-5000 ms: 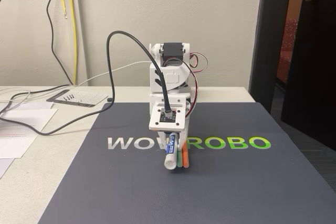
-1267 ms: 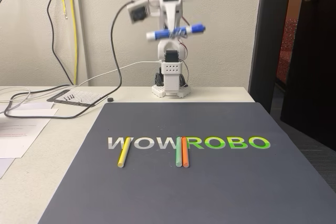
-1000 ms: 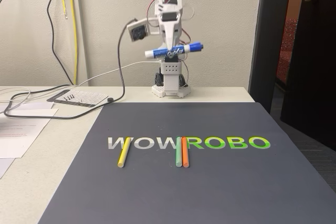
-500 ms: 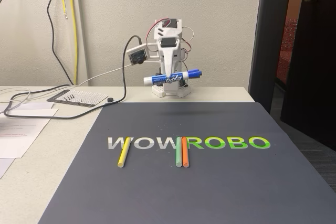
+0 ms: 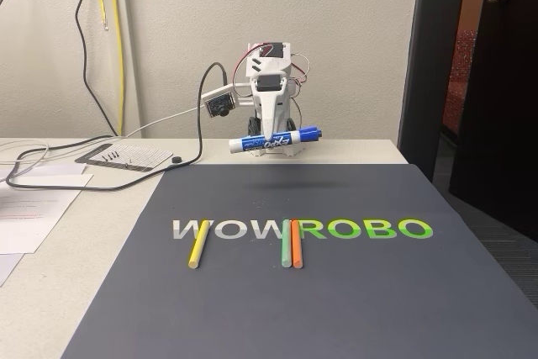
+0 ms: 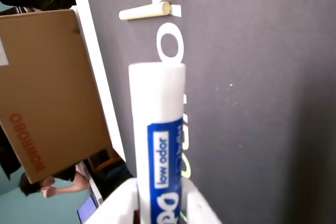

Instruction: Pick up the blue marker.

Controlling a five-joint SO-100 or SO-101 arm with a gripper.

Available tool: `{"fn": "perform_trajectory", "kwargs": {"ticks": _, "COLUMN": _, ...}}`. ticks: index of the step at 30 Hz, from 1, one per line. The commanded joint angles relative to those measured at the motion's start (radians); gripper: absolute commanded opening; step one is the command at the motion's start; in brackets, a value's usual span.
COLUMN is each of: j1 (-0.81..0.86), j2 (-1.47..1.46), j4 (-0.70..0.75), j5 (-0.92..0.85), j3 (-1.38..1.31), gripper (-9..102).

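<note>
Blue marker (image 5: 274, 141) is already off the mat: I judge the pick itself done, with nothing left but to hold it steady. In the fixed view my gripper (image 5: 271, 142) slants forward and down at the far edge of the dark mat (image 5: 353, 292), its fingers clamped on the barrel near the middle, so the white tail sticks out to the left of the fingers and the blue cap to the right, the whole thing nearly level and tipped slightly up at the cap end. A faint shadow lies on the mat directly below the fingers, well clear of them. In the wrist view the white barrel (image 6: 157, 129) with its blue label runs away from the white fingers (image 6: 113, 208) that hug it on both sides. Largest around me is the pale wall, with a dark door at the right in the fixed view; then the white table (image 5: 50, 258) carrying the mat, which bears large lettering. Well below and in front of the fingers lie three thin sticks: a yellow stick (image 5: 197, 244) off to the left, and a green stick (image 5: 286, 245) touching an orange stick (image 5: 296, 245) almost straight ahead. Papers and black cables lie at the left.
</note>
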Motion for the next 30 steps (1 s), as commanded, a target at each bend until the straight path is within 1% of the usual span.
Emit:
{"fn": "perform_trajectory", "kwargs": {"ticks": 1, "j1": 0.011, "j2": 0.057, "j4": -0.018, "j5": 0.000, "j3": 0.015, "gripper": 0}}
{"fn": "perform_trajectory", "kwargs": {"ticks": 30, "j1": 0.017, "j2": 0.057, "j4": -0.020, "j5": -0.028, "j3": 0.029, "gripper": 0}}
